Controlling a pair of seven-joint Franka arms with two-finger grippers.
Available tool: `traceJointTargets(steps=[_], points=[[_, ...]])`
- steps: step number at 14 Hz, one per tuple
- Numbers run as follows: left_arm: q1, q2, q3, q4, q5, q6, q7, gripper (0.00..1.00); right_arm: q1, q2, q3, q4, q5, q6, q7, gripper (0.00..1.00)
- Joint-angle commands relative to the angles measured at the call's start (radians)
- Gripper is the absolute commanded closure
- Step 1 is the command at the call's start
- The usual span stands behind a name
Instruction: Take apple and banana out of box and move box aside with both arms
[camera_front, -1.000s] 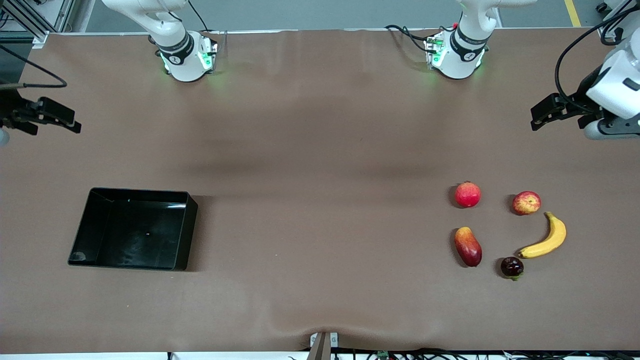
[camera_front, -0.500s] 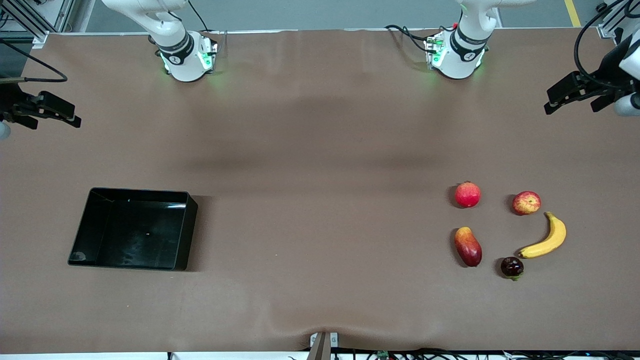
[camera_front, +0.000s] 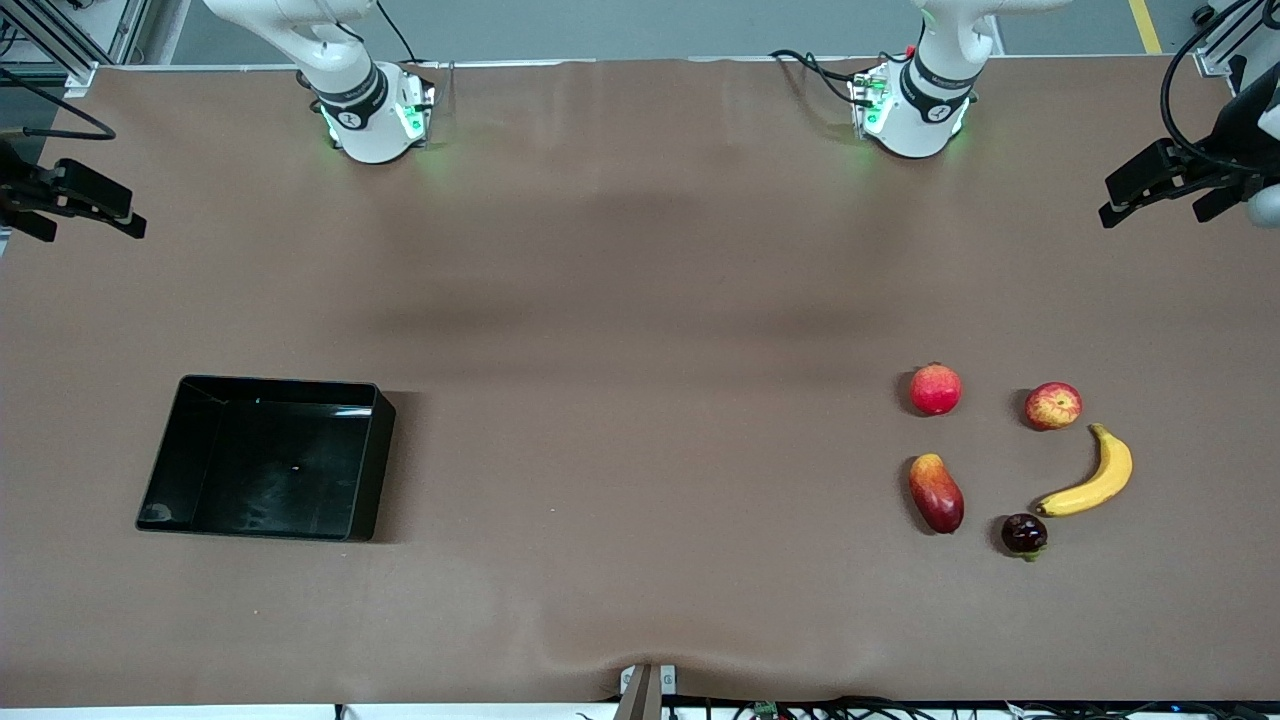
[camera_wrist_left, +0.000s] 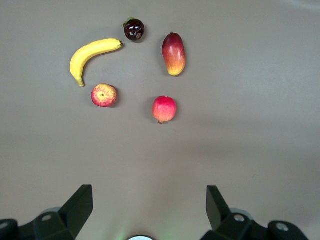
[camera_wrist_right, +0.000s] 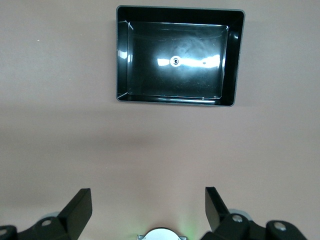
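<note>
The yellow banana (camera_front: 1095, 480) and the red apple with yellow streaks (camera_front: 1053, 406) lie side by side on the table toward the left arm's end. Both show in the left wrist view, the banana (camera_wrist_left: 92, 52) and the apple (camera_wrist_left: 104, 95). The black tray (camera_front: 376, 470) sits empty toward the right arm's end and shows in the right wrist view (camera_wrist_right: 235, 55). My left gripper (camera_front: 1110, 205) is open and empty, high over the table's edge at its own end. My right gripper (camera_front: 125, 215) is open and empty, high over the edge at its end. Each shows open in its own wrist view, the left gripper (camera_wrist_left: 149, 197) and the right gripper (camera_wrist_right: 148, 200).
A plain red round fruit (camera_front: 935, 389), an oblong red-yellow fruit (camera_front: 936, 493) and a small dark fruit (camera_front: 1023, 534) lie close to the banana and apple. The two arm bases stand along the table edge farthest from the front camera. Brown table lies bare between tray and fruits.
Both grippers have drawn outward toward their own ends of the table, the left one more. The fruits and the tray have not moved.
</note>
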Motion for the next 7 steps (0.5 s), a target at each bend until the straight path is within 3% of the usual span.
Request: traceJointTargets(steps=[1, 7], points=[[0.003, 0.005, -0.001, 0.021, -0.005, -0.023, -0.003, 0.00, -0.048, -0.012, 0.005, 0.002, 0.004, -0.021, 0.005, 0.00], [0.003, 0.005, 0.001, 0.021, -0.004, -0.043, -0.003, 0.00, -0.036, -0.010, 0.013, 0.002, -0.002, -0.026, 0.008, 0.00]])
